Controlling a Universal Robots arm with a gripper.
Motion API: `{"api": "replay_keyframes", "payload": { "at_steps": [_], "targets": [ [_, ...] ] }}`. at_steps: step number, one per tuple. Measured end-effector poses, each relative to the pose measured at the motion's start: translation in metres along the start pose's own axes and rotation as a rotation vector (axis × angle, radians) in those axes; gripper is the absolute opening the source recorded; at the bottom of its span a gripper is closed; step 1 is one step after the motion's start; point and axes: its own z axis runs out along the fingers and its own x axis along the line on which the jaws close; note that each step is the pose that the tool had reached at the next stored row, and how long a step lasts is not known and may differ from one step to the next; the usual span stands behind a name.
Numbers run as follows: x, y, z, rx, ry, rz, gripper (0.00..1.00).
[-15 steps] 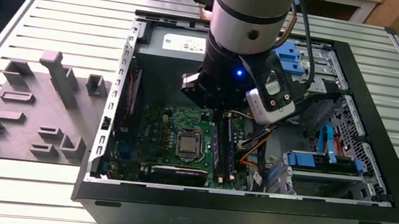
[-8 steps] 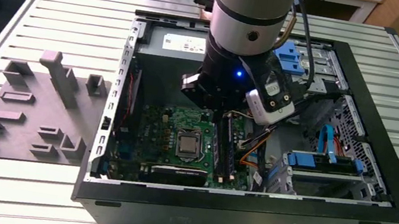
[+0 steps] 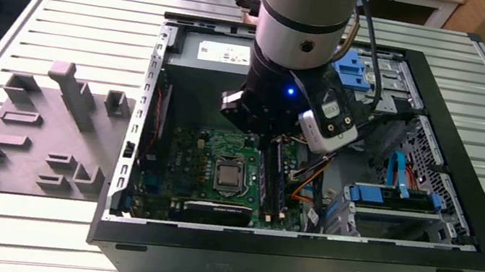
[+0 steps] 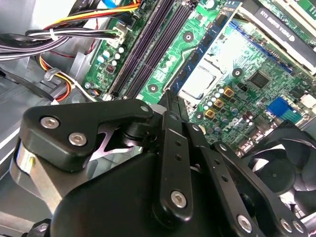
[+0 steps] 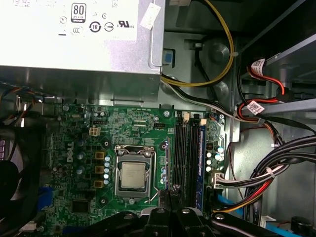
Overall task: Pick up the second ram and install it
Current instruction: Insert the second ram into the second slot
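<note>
My gripper (image 4: 167, 101) is clamped on the second ram (image 4: 168, 98) (a thin dark strip), held on edge above the green board (image 5: 133, 133), near its black slots (image 5: 185, 158)

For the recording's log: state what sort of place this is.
Probably a lab or workshop test bench. An opened computer case lies on a slatted metal table, beside a grey fixture plate with plastic uprights, and the robot arm reaches into the case above the green motherboard.
</note>
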Motion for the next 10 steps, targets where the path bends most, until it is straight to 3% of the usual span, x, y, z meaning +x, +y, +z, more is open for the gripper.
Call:
{"api": "replay_keyframes", "payload": {
  "at_steps": [10],
  "targets": [
    [-0.0015,-0.0001,0.0027,0.0000,-0.0002,0.004,0.12]
  ]
}}
